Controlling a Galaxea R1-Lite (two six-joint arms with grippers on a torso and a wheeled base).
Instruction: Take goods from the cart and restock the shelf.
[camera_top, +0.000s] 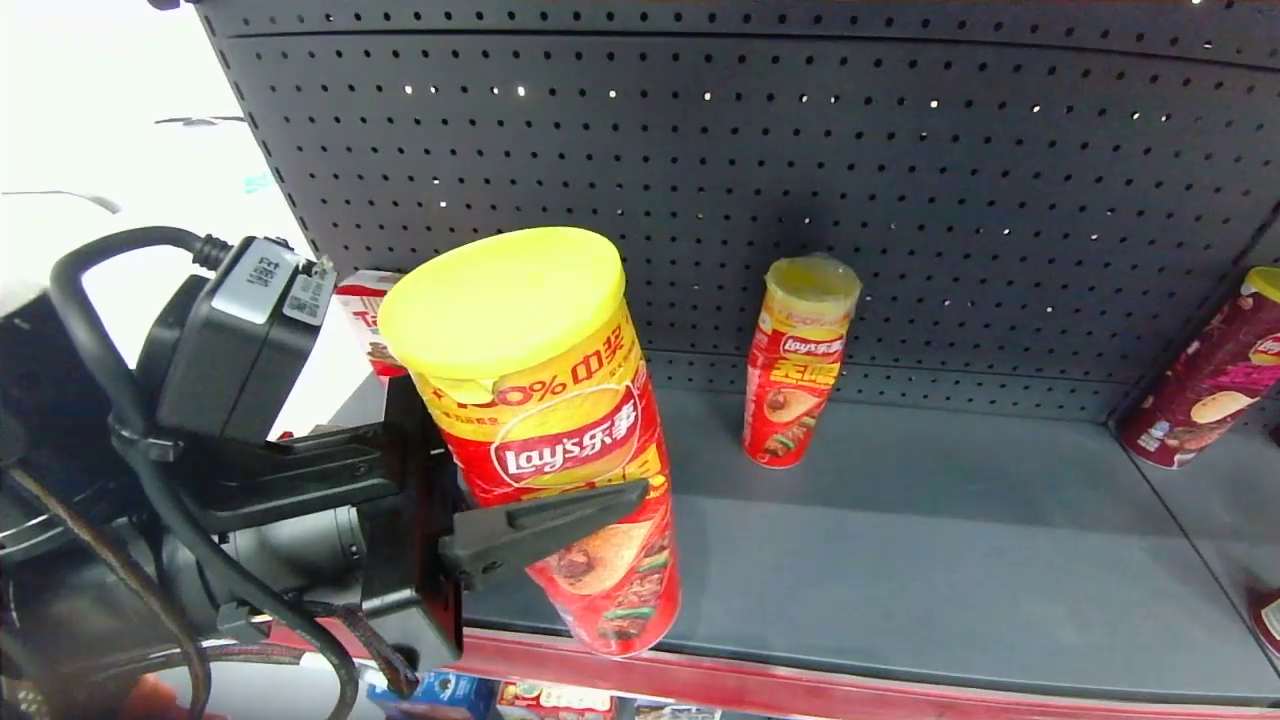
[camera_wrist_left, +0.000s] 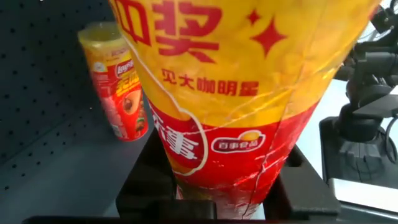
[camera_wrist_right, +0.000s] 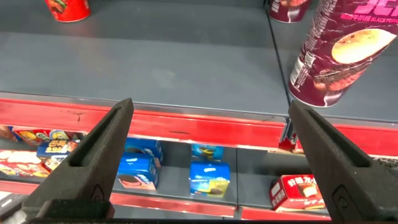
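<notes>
Left gripper (camera_top: 560, 500) pinches a yellow-lidded red chip can (camera_top: 545, 400), slightly tilted, at the front edge of the shelf (camera_top: 900, 560). Farther right, a second red can (camera_top: 800, 360) stands near the back panel, and a purple can (camera_top: 1200, 375) is at the far right. Right gripper (camera_wrist_right: 211, 155) hangs with its fingers spread before the shelf's red lip.

Yellow-lidded red chips can (camera_top: 565, 440), tilted over grey shelf (camera_top: 900, 560) front, matching can (camera_top: 800, 370) standing behind
</notes>
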